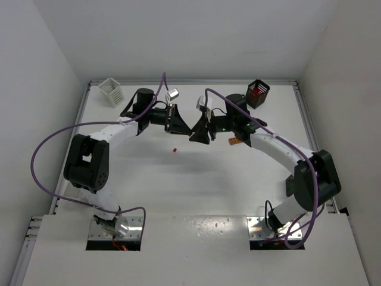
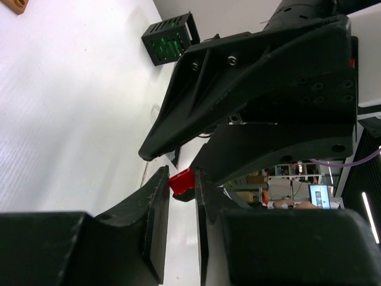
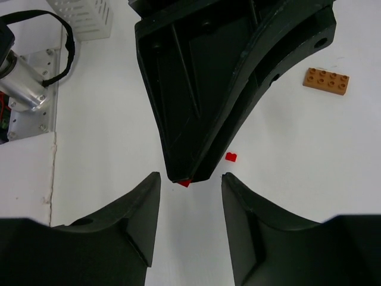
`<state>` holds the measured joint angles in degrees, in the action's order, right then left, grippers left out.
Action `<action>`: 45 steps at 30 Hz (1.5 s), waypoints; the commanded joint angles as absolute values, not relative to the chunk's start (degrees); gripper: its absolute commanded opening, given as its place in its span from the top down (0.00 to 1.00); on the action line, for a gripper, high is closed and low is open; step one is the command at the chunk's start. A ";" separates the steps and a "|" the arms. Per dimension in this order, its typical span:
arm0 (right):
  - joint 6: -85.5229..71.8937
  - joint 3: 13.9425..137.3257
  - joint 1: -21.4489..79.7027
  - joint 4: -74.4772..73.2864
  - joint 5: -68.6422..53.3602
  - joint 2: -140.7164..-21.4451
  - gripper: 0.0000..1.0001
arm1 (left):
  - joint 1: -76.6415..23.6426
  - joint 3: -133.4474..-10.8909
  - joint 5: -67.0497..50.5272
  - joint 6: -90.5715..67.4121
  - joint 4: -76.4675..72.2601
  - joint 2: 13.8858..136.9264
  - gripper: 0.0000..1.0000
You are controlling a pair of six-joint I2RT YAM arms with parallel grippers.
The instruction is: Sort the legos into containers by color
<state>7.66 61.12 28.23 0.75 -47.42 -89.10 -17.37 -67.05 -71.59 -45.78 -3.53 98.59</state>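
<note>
My left gripper (image 2: 181,177) is shut on a small red lego (image 2: 183,180), pinched at its fingertips and held above the table. My right gripper (image 3: 190,179) faces it tip to tip and stands open. The left fingers (image 3: 196,89) point sideways into its gap, and the red lego (image 3: 185,182) shows at their tip. In the top view both grippers, left (image 1: 188,132) and right (image 1: 193,139), meet mid-table. A second red lego (image 1: 174,149) lies on the table below them. An orange-brown plate (image 3: 325,81) lies to the right.
A white basket (image 1: 111,91) stands at the back left. A black basket (image 1: 258,93) holding red pieces stands at the back right. Another black basket (image 2: 168,40) holds green pieces. The orange-brown plate (image 1: 235,141) lies beside the right arm.
</note>
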 commanded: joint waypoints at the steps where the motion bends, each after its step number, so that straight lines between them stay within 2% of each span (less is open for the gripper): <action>1: 7.13 63.81 28.83 5.00 -48.16 -88.95 0.56 | -18.11 -69.26 -72.34 -46.49 -4.92 98.44 0.90; 5: 5.71 63.81 29.35 6.15 -48.16 -88.95 0.61 | -18.63 -68.21 -72.33 -46.49 -4.92 98.44 0.90; 7: 5.71 63.81 29.36 6.15 -48.16 -88.95 0.69 | -18.63 -68.20 -72.33 -46.49 -4.92 98.44 0.90; 12: 5.71 63.81 29.36 5.54 -47.64 -88.95 0.82 | -18.63 -68.20 -71.81 -45.97 -4.92 98.44 0.90; 15: 6.86 63.28 29.36 5.01 -46.49 -88.95 0.89 | -18.63 -68.20 -71.81 -45.97 -4.92 98.44 0.78; 16: 6.86 63.28 29.36 5.01 -45.36 -88.95 0.93 | -18.63 -68.20 -71.81 -45.97 -4.92 98.44 0.70; 18: 6.86 62.67 29.36 5.01 -44.66 -88.42 0.96 | -18.63 -67.68 -71.81 -45.97 -4.92 97.91 0.64; 19: 6.86 62.67 29.36 5.01 -44.65 -88.42 0.98 | -18.63 -67.68 -71.81 -45.97 -4.92 97.91 0.55; 20: 6.86 62.67 29.36 5.01 -44.04 -88.42 1.00 | -18.02 -67.68 -71.81 -45.97 -4.92 97.91 0.50; 23: 6.07 62.67 28.75 5.01 -43.51 -88.42 1.00 | -16.71 -67.15 -71.28 -45.97 -4.92 97.30 0.36; 25: 5.54 62.14 28.74 4.48 -43.51 -87.90 1.00 | -15.21 -67.15 -71.28 -45.97 -4.92 97.29 0.31; 32: 8.16 61.61 28.21 0.80 -40.96 -87.89 1.00 | -11.60 -67.67 -71.28 -45.18 -6.06 96.77 0.30; 38: 20.02 61.53 29.44 -17.73 -38.50 -88.42 0.97 | -7.56 -69.61 -66.02 -28.76 10.44 96.77 0.30; 41: 24.61 59.42 31.28 -22.41 -37.36 -86.92 0.86 | -5.80 -69.08 -59.63 -22.95 15.10 95.54 0.30; 42: 25.57 59.41 32.07 -22.41 -36.74 -86.40 0.76 | -4.84 -69.08 -57.85 -21.29 16.68 94.67 0.30; 45: 27.06 58.71 36.10 -23.12 -35.07 -86.40 0.62 | -2.82 -68.55 -49.94 -17.50 20.12 93.17 0.29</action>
